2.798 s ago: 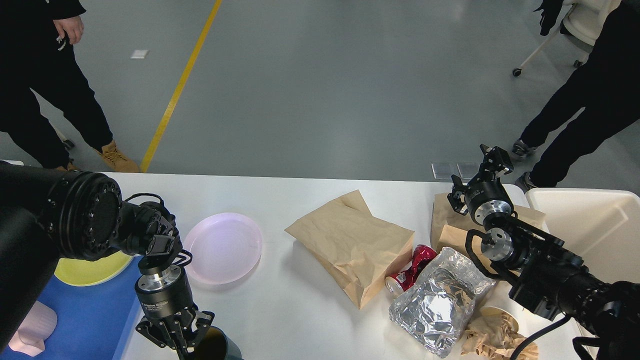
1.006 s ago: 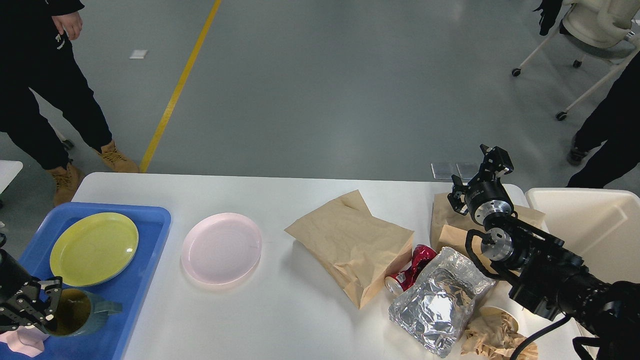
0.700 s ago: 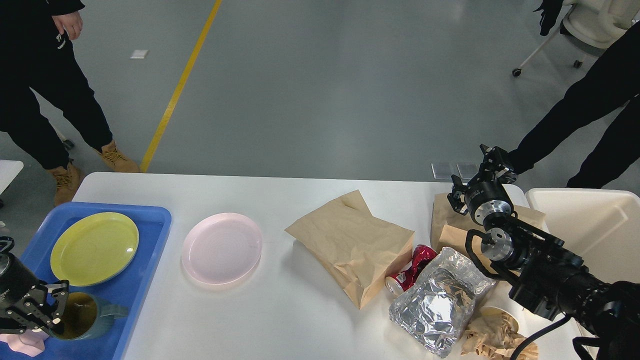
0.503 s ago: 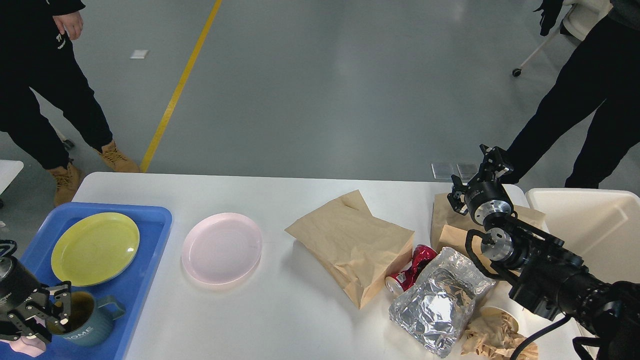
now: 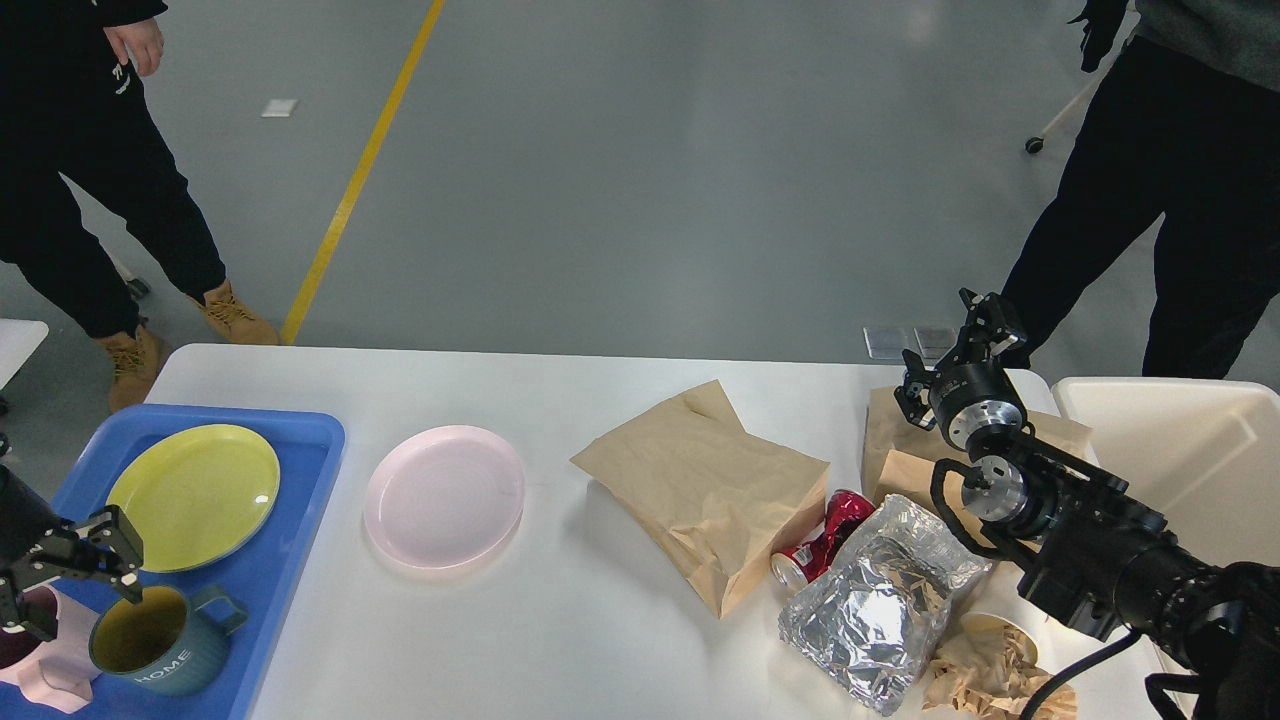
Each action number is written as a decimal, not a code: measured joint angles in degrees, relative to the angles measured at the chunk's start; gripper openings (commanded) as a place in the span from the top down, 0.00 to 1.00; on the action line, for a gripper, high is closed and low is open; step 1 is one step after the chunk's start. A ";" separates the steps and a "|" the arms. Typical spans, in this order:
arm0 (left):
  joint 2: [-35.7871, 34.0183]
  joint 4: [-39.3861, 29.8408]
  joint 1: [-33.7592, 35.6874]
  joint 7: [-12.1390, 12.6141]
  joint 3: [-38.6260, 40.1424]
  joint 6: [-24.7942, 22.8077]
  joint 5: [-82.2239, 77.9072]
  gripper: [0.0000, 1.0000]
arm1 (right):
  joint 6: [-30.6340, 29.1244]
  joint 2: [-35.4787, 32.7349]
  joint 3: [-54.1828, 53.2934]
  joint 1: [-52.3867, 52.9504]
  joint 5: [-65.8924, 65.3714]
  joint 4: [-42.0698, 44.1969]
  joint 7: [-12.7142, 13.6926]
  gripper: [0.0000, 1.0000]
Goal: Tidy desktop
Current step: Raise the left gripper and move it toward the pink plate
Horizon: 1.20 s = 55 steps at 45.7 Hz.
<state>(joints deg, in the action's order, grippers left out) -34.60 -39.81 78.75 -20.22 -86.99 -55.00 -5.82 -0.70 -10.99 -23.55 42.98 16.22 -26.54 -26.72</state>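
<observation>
On desk centre: desktop (image 5: 560, 640), widest white surface, part cleared.
Dishes: pink plate (image 5: 444, 495) on desktop, just beside blue tray (image 5: 290, 500); yellow plate (image 5: 192, 483) + mug (image 5: 150, 640) in tray.
Trash: paper bag (image 5: 710, 495), red can (image 5: 825, 535), foil (image 5: 875, 595) clustered R, near cream bin (image 5: 1180, 470).
L gripper (image 5: 70, 570): fingers spread, empty, above mug.
R gripper (image 5: 965, 345): open, empty.
Step tip: judge pink plate next; grip by rim, lift flat, set in tray w/o knocking mug.

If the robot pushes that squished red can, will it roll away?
Probably not far. The red can looks dented, so it would likely wobble. The foil bag and brown paper bag crowd it, so they would probably block it.
</observation>
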 measured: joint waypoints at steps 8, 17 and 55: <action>-0.05 0.00 7.81 -0.43 -4.99 0.00 -0.02 0.13 | 0.00 0.00 0.00 0.00 0.00 0.00 0.00 0.00; 2.89 -0.01 15.85 -0.60 -8.74 -0.01 0.33 0.13 | 0.00 0.00 0.00 0.00 0.03 0.00 0.00 0.00; 12.77 16.98 2.58 0.36 -1.59 5.87 1.17 0.11 | 0.00 0.00 0.00 0.00 -0.02 0.00 0.00 0.00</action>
<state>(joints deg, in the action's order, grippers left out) -21.83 -22.83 81.34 -19.86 -88.58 -49.13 -4.65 -0.70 -10.99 -23.55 42.98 16.20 -26.54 -26.72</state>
